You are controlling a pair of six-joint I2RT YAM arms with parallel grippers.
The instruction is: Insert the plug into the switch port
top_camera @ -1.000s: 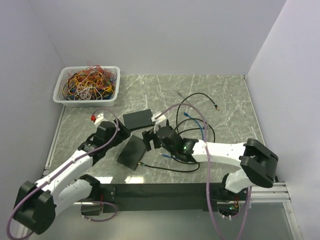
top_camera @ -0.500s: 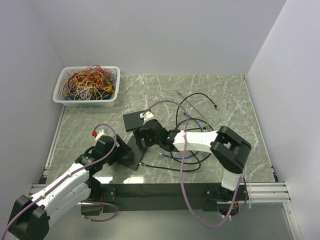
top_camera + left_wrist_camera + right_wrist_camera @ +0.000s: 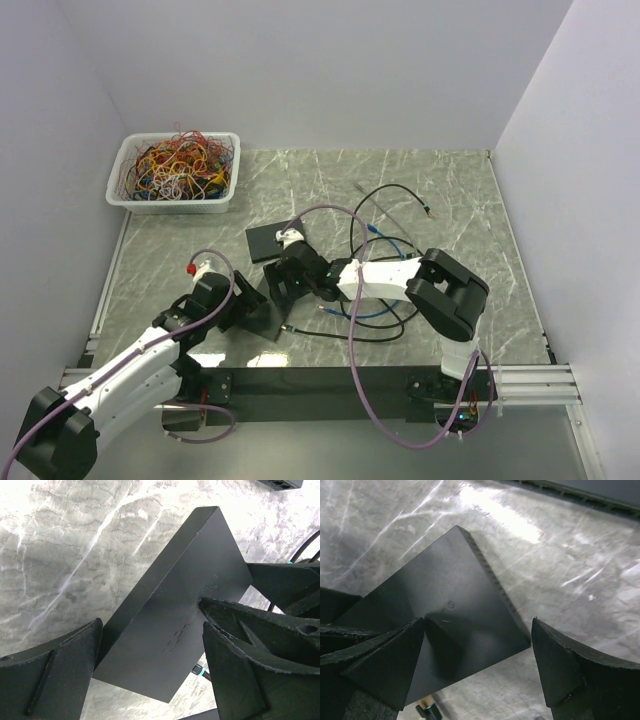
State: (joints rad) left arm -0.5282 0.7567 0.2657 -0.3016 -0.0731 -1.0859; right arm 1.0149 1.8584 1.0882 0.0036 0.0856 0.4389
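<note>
The switch [image 3: 262,306] is a flat black box lying on the marble table. In the left wrist view the switch [image 3: 175,610] lies between the spread fingers of my left gripper [image 3: 150,626], which is open. My right gripper [image 3: 281,281] comes in from the right and is open over the box's far corner. In the right wrist view the switch [image 3: 445,620] sits under my right gripper [image 3: 477,622], one finger above its top. The plug [image 3: 285,327], with a teal band, lies on the table at the box's near corner, as the plug [image 3: 198,670] shows. Neither gripper holds it.
A second black box [image 3: 272,240] lies just behind the switch. Loose black and blue cables [image 3: 392,250] loop across the table to the right. A white bin [image 3: 118,196] of tangled coloured wires stands at the back left. White walls close in both sides.
My right gripper has swung left onto the switch's far corner. My left arm has drawn back toward the near edge, bringing its open fingers around the switch.
</note>
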